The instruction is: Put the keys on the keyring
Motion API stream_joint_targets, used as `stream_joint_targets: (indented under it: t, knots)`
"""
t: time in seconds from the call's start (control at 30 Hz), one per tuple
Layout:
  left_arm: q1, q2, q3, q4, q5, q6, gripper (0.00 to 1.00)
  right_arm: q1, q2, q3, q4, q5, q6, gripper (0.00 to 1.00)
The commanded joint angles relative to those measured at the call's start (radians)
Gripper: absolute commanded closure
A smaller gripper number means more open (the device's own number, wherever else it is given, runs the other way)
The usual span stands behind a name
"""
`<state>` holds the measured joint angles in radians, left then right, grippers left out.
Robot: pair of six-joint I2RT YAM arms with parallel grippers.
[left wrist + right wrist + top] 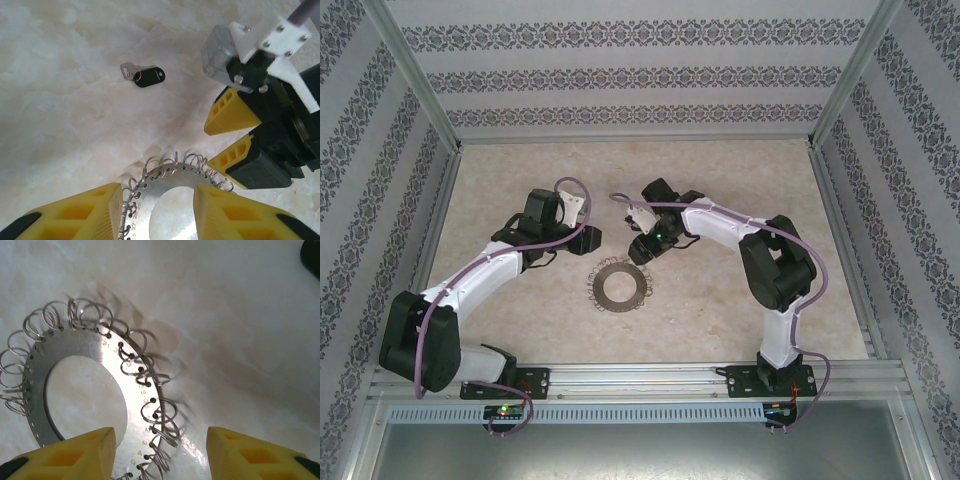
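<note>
The keyring is a flat silver disc (617, 286) with a big round hole and several small wire rings threaded through holes along its rim. It lies flat on the table (720, 180). A single key with a black head (146, 76) lies on the table apart from the disc (165, 187). My left gripper (157, 212) is open above the table by the disc's far left rim, nothing held. My right gripper (160, 455) is open, its fingers straddling the ringed rim (150, 405) without touching. The two grippers (592, 240) (645, 250) face each other by the disc.
The right gripper's yellow fingers (232, 112) hang close to the disc's right side in the left wrist view. Patterned walls (620, 75) and metal frame posts enclose the tabletop. A metal rail (650, 385) carries both arm bases at the near edge.
</note>
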<state>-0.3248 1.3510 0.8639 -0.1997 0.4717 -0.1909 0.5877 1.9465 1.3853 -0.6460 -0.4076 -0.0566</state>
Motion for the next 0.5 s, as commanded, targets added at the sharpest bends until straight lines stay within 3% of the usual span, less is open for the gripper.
stream_joint_targets:
  t: [0.0, 0.23, 0.47]
  knots:
    - [0.013, -0.013, -0.013, 0.031, 0.024, -0.023, 0.58, 0.027, 0.021, 0.044, -0.068, 0.020, -0.053, 0.51]
    - [0.024, -0.033, -0.023, 0.035, 0.041, -0.025, 0.58, 0.053, -0.102, -0.059, 0.003, 0.143, -0.322, 0.51]
    - [0.023, -0.072, -0.025, 0.033, 0.045, -0.012, 0.58, -0.051, -0.137, -0.098, 0.102, -0.057, -0.556, 0.49]
